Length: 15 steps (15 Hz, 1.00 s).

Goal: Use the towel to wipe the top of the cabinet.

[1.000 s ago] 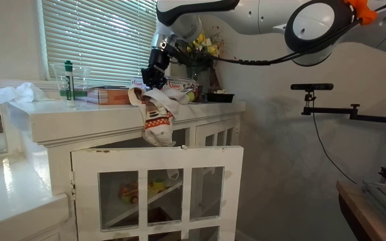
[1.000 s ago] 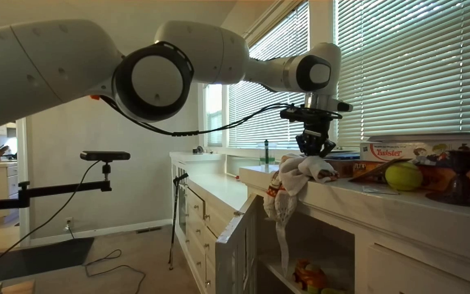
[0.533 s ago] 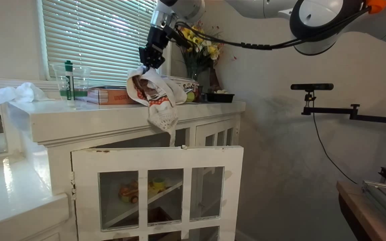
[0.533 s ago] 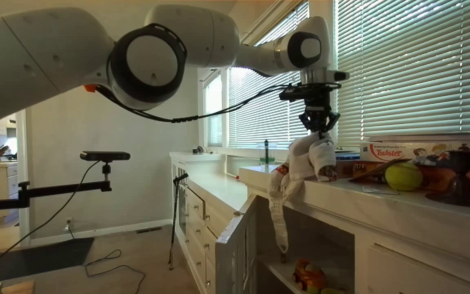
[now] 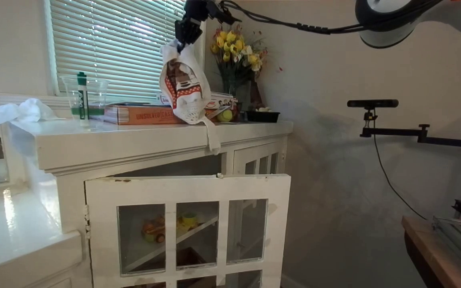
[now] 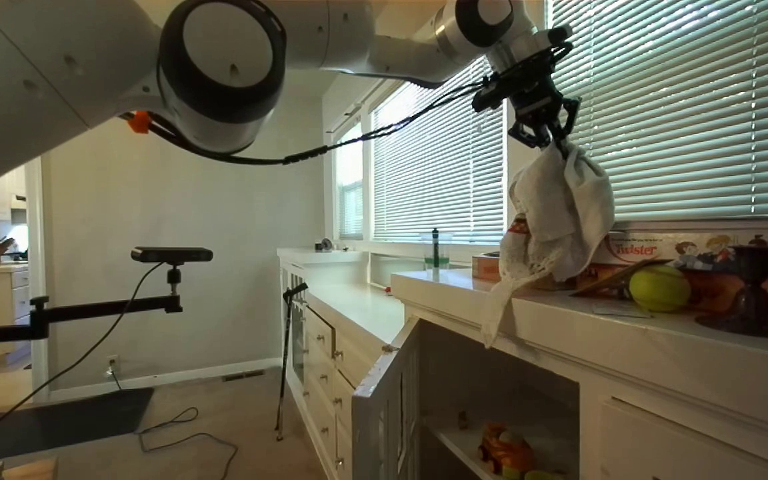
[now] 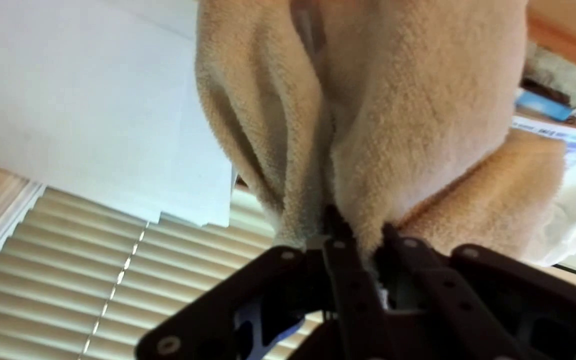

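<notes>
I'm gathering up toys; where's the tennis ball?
In an exterior view, the tennis ball sits at right on the cabinet top, in front of the Twister box, just left of the dark candlestick.

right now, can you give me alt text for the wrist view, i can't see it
A bunched towel, looking tan here, fills the upper middle, pinched in the black tool that comes in from the bottom. Window blinds cover the lower left, below a plain white surface; printed items show partly at the right edge.
</notes>
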{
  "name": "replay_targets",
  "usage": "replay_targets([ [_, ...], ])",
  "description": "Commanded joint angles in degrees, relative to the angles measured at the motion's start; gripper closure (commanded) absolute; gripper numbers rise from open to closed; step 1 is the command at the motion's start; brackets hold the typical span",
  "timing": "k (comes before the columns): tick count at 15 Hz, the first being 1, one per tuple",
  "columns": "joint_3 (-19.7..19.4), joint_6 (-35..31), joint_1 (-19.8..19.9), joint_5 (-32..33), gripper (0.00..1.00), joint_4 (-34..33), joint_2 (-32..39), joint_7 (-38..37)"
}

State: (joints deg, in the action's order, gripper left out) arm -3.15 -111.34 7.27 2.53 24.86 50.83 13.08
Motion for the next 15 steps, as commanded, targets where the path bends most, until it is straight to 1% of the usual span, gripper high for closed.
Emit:
replay_targets([
  [1, -1.10, -5.62, -1.05, 3.27, 0.97, -0.01, -1.86, 5.95],
  [6, -0.84, -15.64, -1.84, 4.62, 0.97, -0.14, -3.06, 14.19],
  [9, 0.74, -27.19, -0.91, 3.21, 0.97, 0.01, -0.49, 18.65],
  [11, 4.27, -36.11, 0.35, 0.23, 0.97, 0.64, 2.26, 21.16],
  [12, 5.99, -38.71, 0.75, -0.72, 0.97, 0.85, 3.41, 22.05],
  [13, 8.44, -40.04, 1.26, -2.24, 0.97, 0.42, 4.96, 22.97],
  [14, 10.82, -40.06, 1.68, -3.78, 0.97, -1.53, 7.23, 23.98],
  [15, 12.57, -39.71, 1.96, -5.04, 0.97, -1.62, 8.29, 24.21],
])
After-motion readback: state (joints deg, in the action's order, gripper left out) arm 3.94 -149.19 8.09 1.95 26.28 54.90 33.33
